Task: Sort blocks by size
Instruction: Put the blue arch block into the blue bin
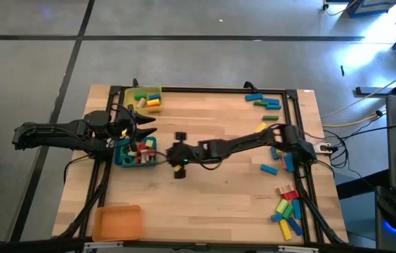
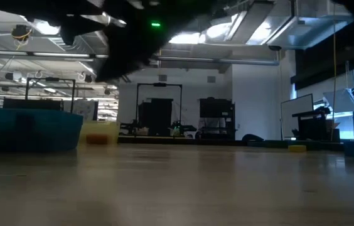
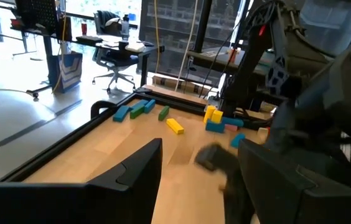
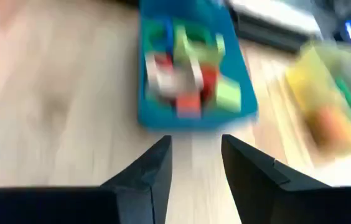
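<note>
**Right gripper empty beside the blue tray**

The right gripper [image 4: 194,163] hangs over the middle of the bench, just beside the blue tray [image 1: 122,159], its fingers a narrow gap apart and holding nothing. The left gripper [image 1: 144,127] waits above that tray's far end, fingers spread, empty. Loose blocks [image 1: 287,209] lie along the bench's right edge, more at its far right corner; others fill the blue tray and the yellow tray [image 1: 144,90].
</note>
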Available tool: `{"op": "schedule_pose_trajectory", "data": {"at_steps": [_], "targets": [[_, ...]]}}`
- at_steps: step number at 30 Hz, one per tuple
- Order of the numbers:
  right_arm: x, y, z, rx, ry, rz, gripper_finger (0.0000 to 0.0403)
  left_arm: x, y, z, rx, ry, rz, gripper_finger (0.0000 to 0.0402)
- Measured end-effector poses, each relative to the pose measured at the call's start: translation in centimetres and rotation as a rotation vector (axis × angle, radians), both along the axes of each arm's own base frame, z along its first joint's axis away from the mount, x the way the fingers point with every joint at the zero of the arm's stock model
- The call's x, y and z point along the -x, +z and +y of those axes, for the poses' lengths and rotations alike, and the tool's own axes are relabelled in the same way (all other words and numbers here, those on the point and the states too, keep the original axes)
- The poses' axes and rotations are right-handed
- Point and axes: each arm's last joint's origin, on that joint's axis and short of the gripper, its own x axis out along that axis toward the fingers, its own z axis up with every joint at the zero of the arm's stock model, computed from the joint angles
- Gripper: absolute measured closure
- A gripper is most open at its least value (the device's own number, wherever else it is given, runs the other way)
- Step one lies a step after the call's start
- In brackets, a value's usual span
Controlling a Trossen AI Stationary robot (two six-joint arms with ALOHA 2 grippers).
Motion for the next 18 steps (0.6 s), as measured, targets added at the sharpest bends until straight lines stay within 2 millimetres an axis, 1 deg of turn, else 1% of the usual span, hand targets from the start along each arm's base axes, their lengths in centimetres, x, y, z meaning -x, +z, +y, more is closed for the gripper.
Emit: {"op": "schedule_pose_trajectory", "data": {"at_steps": [4,8,13,15,18], "targets": [[4.3,0.4,0.1,-0.039,-0.081,0.044,0.0265,0.0,-0.2,0.0,0.007,0.001,0.014,0.0206],[8.9,0.6,-0.2,-0.089,-0.189,0.154,0.0265,-0.1,-0.6,0.0,0.009,0.001,0.058,0.0206],[13.9,2.2,-0.8,-0.146,-0.344,0.283,0.0265,-0.7,-1.3,0.0,0.013,0.001,0.122,0.0206],[15.7,2.7,-1.1,-0.165,-0.421,0.354,0.0265,-1.0,-2.0,0.0,0.019,0.001,0.139,0.0206],[18.1,3.4,-1.6,-0.197,-0.557,0.445,0.0265,-1.6,-3.5,0.1,0.041,0.005,0.177,0.0206]]}}
